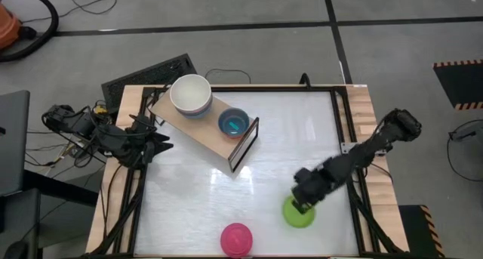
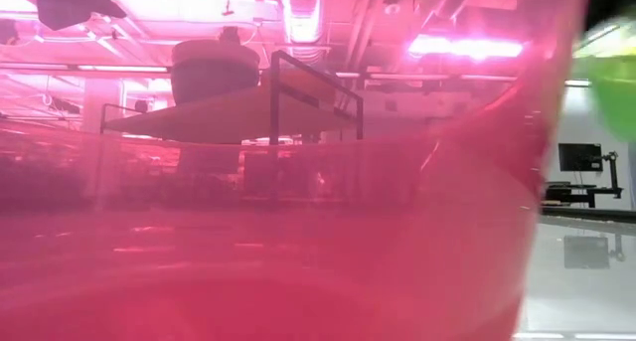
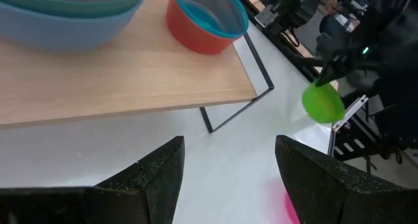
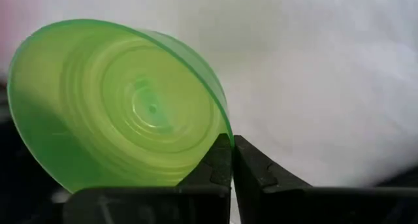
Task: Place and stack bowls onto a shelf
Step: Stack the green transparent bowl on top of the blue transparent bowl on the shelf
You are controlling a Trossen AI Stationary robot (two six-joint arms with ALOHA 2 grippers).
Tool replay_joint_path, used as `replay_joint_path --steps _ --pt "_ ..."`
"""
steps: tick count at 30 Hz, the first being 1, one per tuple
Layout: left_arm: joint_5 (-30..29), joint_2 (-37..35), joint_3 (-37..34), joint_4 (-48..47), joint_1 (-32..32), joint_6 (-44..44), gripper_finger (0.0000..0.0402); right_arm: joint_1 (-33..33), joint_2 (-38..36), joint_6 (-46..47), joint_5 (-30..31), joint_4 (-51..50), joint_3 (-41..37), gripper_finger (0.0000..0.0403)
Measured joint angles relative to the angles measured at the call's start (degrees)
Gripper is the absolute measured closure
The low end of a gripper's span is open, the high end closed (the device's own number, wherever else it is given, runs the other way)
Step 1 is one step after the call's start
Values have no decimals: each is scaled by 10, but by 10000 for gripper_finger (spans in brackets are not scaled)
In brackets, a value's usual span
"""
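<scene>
Bowls: I count a stack with a white bowl (image 1: 190, 94) on top at the far left end of the shelf (image 1: 213, 132). From the left wrist view that stack shows a blue-grey bowl (image 3: 62, 29) at the bottom, a teal one above it and a pink one inside; I cannot tell the full number in the stack. At the other end of the shelf stands a second stack, a red bowl (image 3: 199, 33) with a blue-lined bowl nested in it. Two bowls are off the shelf: a magenta bowl (image 1: 237, 238) at the near edge of the surface (image 1: 256, 183), upright as far as I can tell, and a lime green bowl (image 1: 299, 213) near the near right corner.

The shelf is a light-wood board on a thin black frame, set at an angle in the far left part of the surface.

The right gripper (image 1: 304, 205) has its jaws pressed together on the rim of the lime green bowl, which is tilted in the right wrist view. The left gripper (image 1: 156, 142) waits at the left edge of the surface, just beside the shelf, with its jaws spread and holding nothing.

The magenta bowl fills most of the low view.
</scene>
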Motion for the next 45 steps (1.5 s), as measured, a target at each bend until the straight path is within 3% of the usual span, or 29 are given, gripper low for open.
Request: replay_joint_path --steps 10,17,29,45 --pt "16 0 0 1 0 0 175 -192 5 -217 88 -149 273 380" --pt "16 0 0 1 0 -1 175 -328 5 -332 128 -147 375 380" --pt "16 0 0 2 0 -11 175 -461 6 -406 126 -36 407 380" --pt "15 0 0 2 0 -26 175 -488 109 -437 58 23 407 380"
